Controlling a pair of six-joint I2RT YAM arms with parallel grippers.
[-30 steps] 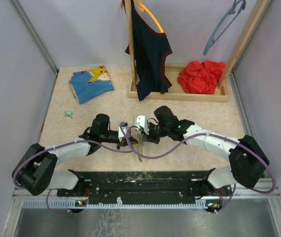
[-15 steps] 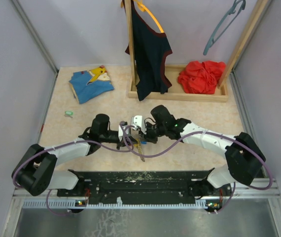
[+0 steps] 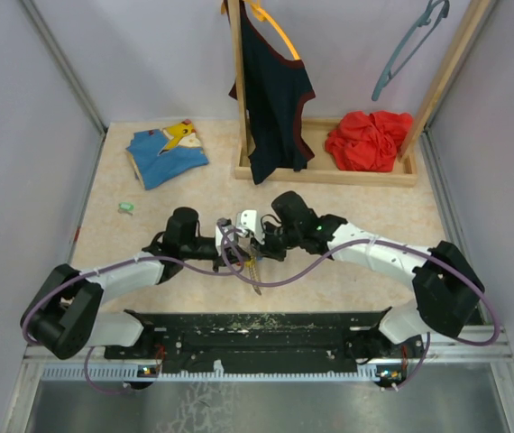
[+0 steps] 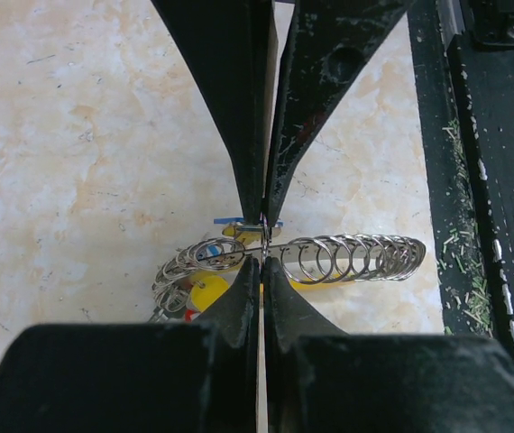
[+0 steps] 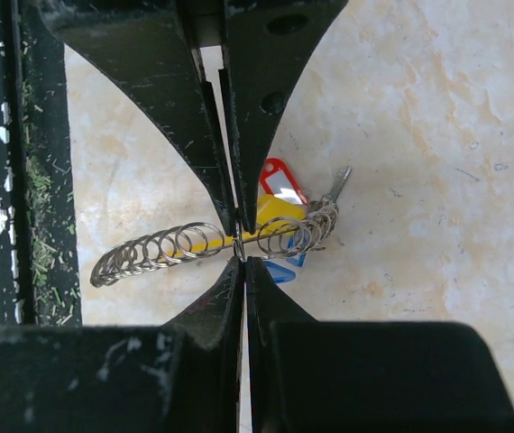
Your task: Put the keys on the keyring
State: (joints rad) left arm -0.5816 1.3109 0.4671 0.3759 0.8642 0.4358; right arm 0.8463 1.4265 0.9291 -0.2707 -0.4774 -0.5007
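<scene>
My left gripper (image 3: pixel 243 244) and right gripper (image 3: pixel 258 243) meet tip to tip above the middle of the table. Both are shut on the keyring (image 3: pixel 254 268), which dangles below them. In the left wrist view my fingertips (image 4: pixel 261 262) pinch a small ring on the keyring (image 4: pixel 356 259), facing the right gripper's fingers (image 4: pixel 239 135). A yellow tag (image 4: pixel 207 290) hangs underneath. In the right wrist view my gripper (image 5: pixel 243 260) holds the same spot on the keyring (image 5: pixel 162 248), beside a red tag (image 5: pixel 281 183) and the blue key (image 5: pixel 279 271). The mint green key (image 3: pixel 127 207) lies far left.
A blue garment (image 3: pixel 167 153) lies at the back left. A wooden rack (image 3: pixel 325 171) at the back carries a dark top (image 3: pixel 275 90) and a red cloth (image 3: pixel 370 140). A grey hanger (image 3: pixel 410 45) hangs at the upper right. The black base rail (image 3: pixel 266 329) runs along the near edge.
Both grippers, still shut together on the keyring, have drifted slightly left, and the right arm has stretched further towards the left.
</scene>
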